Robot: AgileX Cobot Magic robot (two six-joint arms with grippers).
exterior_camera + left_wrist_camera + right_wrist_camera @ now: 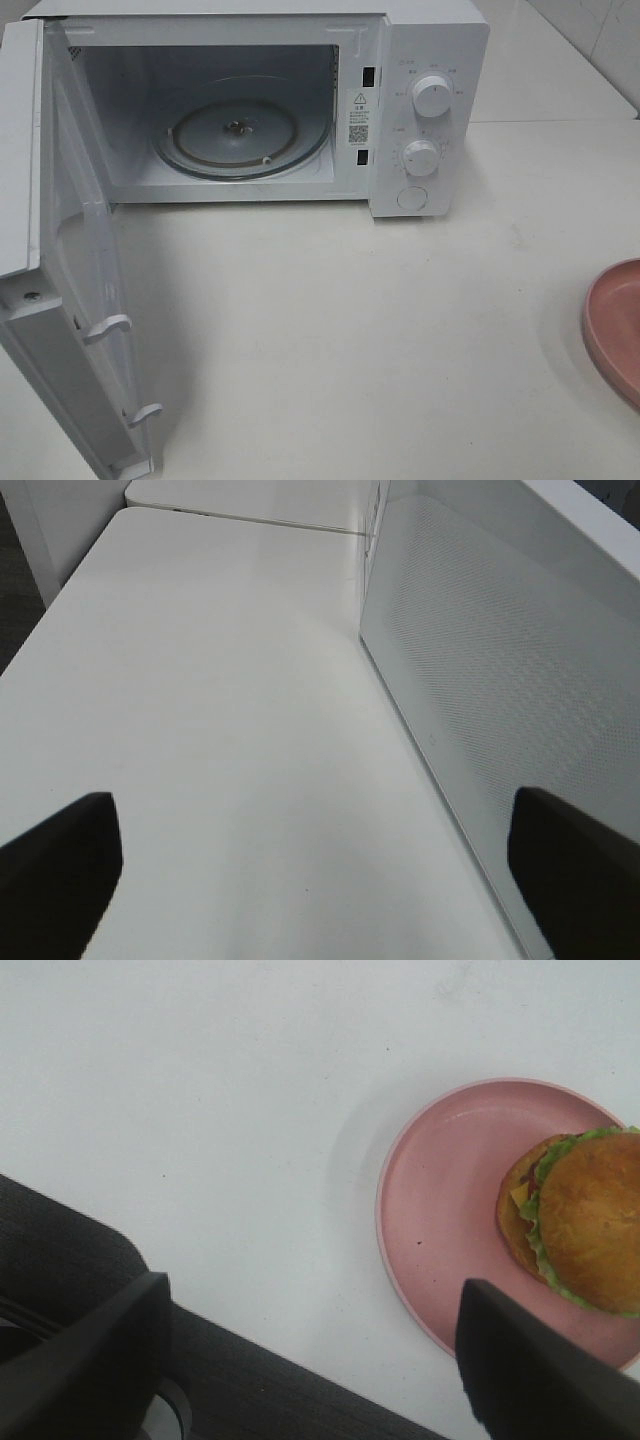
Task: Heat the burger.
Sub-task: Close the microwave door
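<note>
White surface is carrying 1 white microwave, its door swinging wide open toward the left and the glass turntable sitting bare inside. 2 dials are showing on the control panel.

The burger is resting on the pink plate, set toward one side of it, not centred. In the high view only the plate's rim is showing at the right edge; the burger itself is lying out of that frame, well apart from the microwave.

Right end effector is hovering above the surface near the plate, fingers standing apart, nothing between them. Left end effector is sitting just beside the open door, fingers wide apart, holding nothing.

Handling judgement: the burger is looking light, soft and stacked in layers, so it is likely squashing or shearing apart under a hard pinch; the glossy bun may be slick. Gripping the stiff plate rim on the bare side, away from the bun, is looking safer, keeping it level so the burger is not sliding.
</note>
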